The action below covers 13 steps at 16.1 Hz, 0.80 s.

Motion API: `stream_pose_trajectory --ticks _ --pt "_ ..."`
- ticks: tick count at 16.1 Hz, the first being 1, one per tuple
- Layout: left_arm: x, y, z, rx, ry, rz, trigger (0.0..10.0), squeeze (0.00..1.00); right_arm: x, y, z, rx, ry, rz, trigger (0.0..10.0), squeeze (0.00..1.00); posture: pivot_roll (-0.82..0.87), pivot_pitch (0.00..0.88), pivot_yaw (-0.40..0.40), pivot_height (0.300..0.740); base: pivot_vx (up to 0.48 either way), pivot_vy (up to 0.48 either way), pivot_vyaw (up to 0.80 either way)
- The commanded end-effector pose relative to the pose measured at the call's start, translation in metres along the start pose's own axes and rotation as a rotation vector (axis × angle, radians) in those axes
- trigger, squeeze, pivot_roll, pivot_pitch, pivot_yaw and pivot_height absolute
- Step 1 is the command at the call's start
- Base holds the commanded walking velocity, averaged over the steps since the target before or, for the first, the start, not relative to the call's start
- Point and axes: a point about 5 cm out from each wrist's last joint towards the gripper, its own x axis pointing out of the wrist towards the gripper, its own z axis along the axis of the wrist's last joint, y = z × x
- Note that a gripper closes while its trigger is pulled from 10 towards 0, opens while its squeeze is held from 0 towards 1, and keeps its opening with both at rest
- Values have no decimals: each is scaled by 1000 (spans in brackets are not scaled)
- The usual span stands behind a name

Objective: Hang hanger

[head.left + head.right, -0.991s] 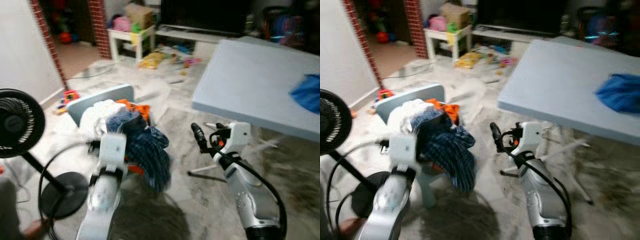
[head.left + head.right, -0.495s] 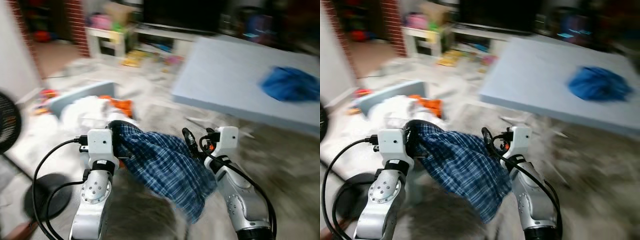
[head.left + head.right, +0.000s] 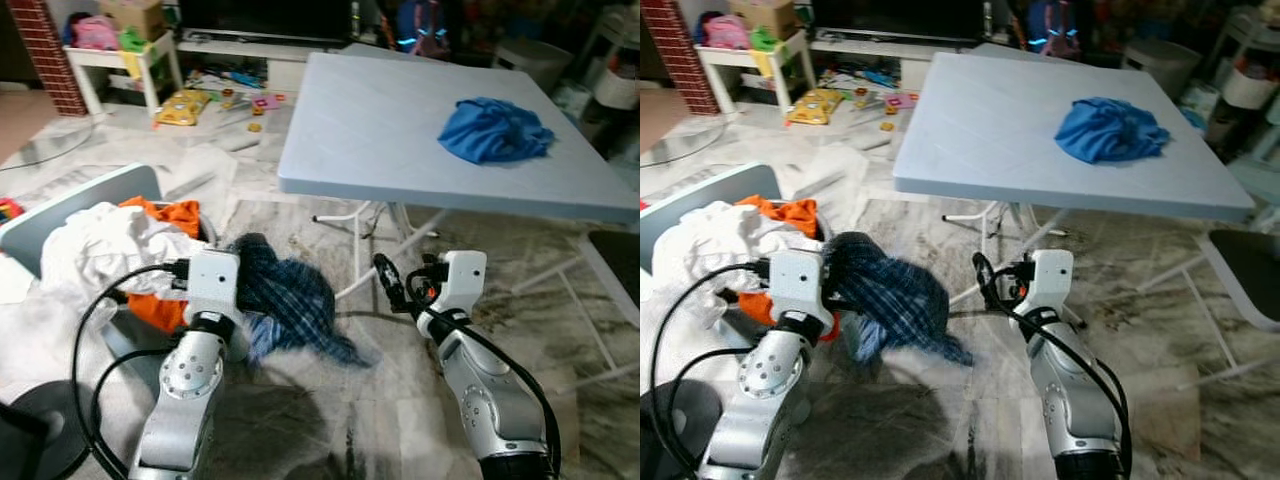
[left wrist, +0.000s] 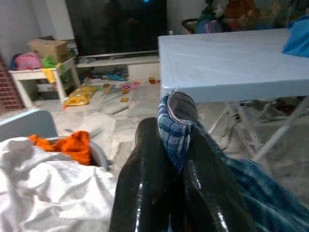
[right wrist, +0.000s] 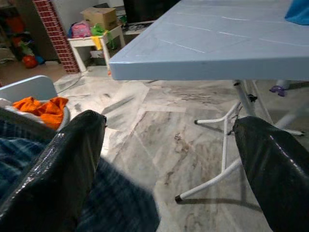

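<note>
A blue plaid shirt (image 3: 285,300) hangs bunched from my left gripper (image 4: 166,125), which is shut on a fold of it; its loose end hangs above the marble floor. My right gripper (image 5: 169,125) is open, held a little to the right of the shirt and in front of the table legs, with nothing between its fingers. The shirt's edge shows at the side of the right wrist view.
A pale blue folding table (image 3: 400,130) stands ahead with a blue garment (image 3: 493,130) on it, its white legs (image 3: 390,250) near my right arm. A grey tub (image 3: 80,200) at left holds white (image 3: 100,245) and orange (image 3: 170,215) clothes. Toys (image 3: 200,100) litter the far floor.
The camera has swung right, toward the table. The plaid shirt left the laundry pile in my left gripper, swung out toward the right arm, and now hangs closer to the left one.
</note>
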Motion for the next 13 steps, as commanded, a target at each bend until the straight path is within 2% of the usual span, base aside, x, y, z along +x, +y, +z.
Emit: stream_pose_trajectory --ticks 1,4,8,13 --pt "2 6 2 13 -2 33 10000 0 3 -2 4 -15 -9 -12 10000 0 -32 34 -66 740 0 0 -800" --pt "-1 0 -1 -22 4 -59 10000 0 3 -4 3 -29 -3 -22 10000 0 -27 35 -74 740 0 0 -800" --pt "-4 -8 0 -76 -5 -107 10000 0 4 -4 4 -38 -4 -21 10000 0 -31 34 -75 740 0 0 -800" --pt "-3 -10 1 -94 -9 -129 10000 0 4 -5 3 -40 -3 -22 10000 0 -33 37 -71 740 0 0 -800"
